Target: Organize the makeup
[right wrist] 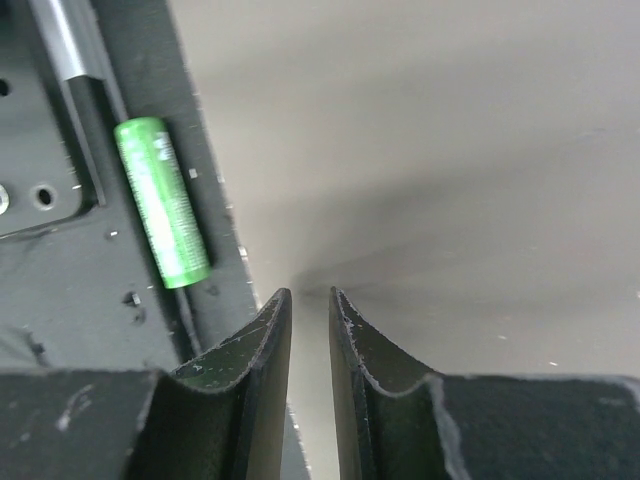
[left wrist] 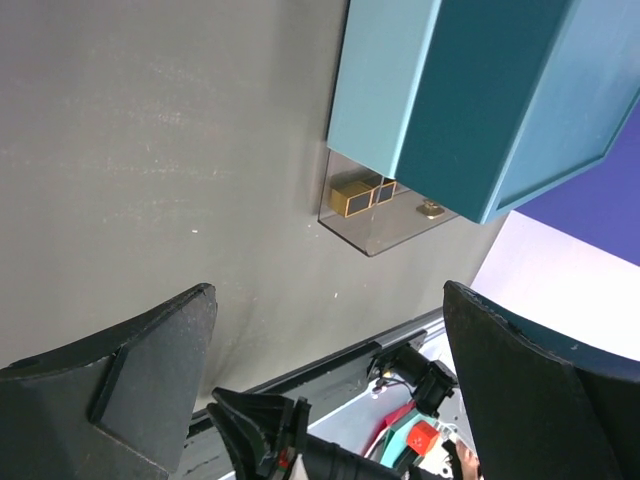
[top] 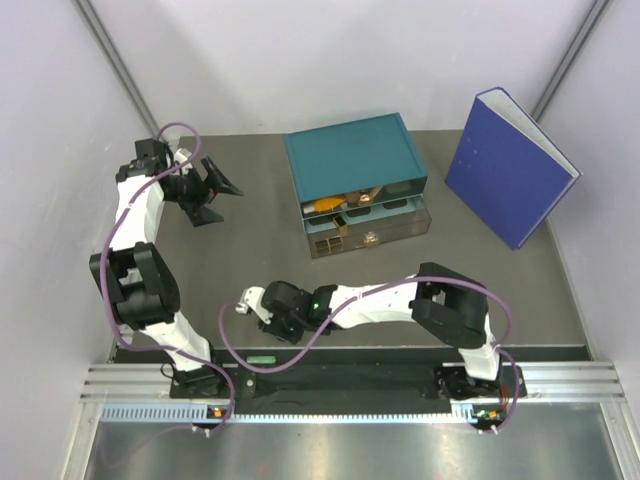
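Observation:
A green capsule-shaped piece [right wrist: 162, 200] lies on the black base strip at the table's near edge, also seen in the top view [top: 260, 356]. My right gripper [right wrist: 308, 296] hovers low over the table just right of it, jaws almost together with a narrow gap and nothing between them; in the top view it sits at the front left of centre [top: 250, 301]. My left gripper [top: 212, 190] is wide open and empty at the back left. Black-and-gold cases [left wrist: 358, 194] sit in the clear lower drawer [top: 370, 235]. An orange tube [top: 325, 205] lies in the upper drawer.
The teal drawer box [top: 352, 158] stands at the back centre with only the lower drawer pulled out toward me. A big blue binder [top: 510, 165] stands upright at the back right. The black base strip and metal rail [top: 350, 380] run along the near edge.

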